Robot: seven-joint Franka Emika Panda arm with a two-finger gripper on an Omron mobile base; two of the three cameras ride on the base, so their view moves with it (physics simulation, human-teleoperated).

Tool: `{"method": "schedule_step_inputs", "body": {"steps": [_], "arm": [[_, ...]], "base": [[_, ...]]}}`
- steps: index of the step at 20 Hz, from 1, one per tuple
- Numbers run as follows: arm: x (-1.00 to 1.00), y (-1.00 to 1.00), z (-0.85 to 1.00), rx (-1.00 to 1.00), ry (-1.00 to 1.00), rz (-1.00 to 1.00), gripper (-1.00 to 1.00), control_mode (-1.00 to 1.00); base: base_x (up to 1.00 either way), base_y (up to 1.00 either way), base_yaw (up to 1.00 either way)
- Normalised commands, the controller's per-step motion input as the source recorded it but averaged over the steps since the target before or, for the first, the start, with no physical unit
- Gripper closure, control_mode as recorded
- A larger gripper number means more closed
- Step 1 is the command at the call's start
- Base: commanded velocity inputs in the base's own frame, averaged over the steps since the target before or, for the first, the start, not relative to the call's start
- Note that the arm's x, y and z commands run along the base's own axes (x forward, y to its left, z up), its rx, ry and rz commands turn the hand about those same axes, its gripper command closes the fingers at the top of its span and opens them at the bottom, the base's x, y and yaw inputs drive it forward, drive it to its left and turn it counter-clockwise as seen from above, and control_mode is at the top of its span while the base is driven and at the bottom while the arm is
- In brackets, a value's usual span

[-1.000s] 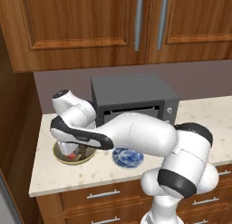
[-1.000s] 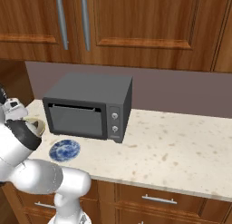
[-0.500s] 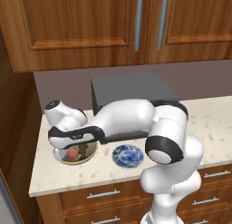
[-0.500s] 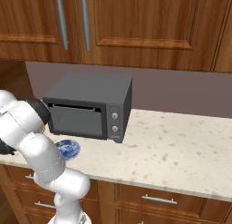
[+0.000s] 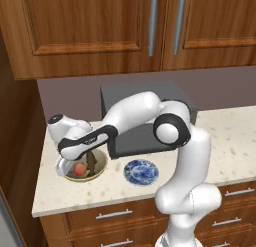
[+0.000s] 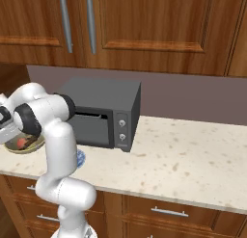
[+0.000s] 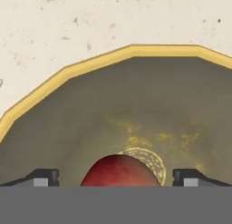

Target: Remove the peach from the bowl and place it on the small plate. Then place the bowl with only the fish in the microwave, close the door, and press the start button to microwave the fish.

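Peach (image 7: 120, 171) sits in the bowl (image 7: 68, 72), left of the plate (image 5: 141, 171); the gripper (image 7: 116, 177), jaws spread wide, has swung over the bowl and now hovers above the fruit, so the pick-up looks about to start

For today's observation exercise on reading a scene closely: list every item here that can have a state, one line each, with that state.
claw: open, hovering above the bowl, over the peach
peach: in the bowl, not gripped
bowl: upright on the counter, holding peach and fish
fish: in the bowl beside the peach
small plate: on the counter, nothing on it
countertop oven: door closed
upper cabinets: doors closed
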Motion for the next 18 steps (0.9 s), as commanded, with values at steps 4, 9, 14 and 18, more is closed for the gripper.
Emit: {"method": "schedule_step_inputs", "body": {"steps": [4,9,14,18], "arm": [[-0.05,-0.22,-0.16,0.0,0.02,0.0,-1.0,-1.0],[0.0,-0.3,-0.07,0.0,0.0,0.01,-1.0,-1.0],[-0.14,-0.56,-0.09,0.0,0.03,0.04,-1.0,-1.0],[-0.03,-0.16,-0.39,0.0,0.05,0.12,-1.0,-1.0]], "base": [[0.0,0.0,0.0],[0.0,0.0,0.0],[0.0,0.0,0.0],[0.0,0.0,0.0]]}}
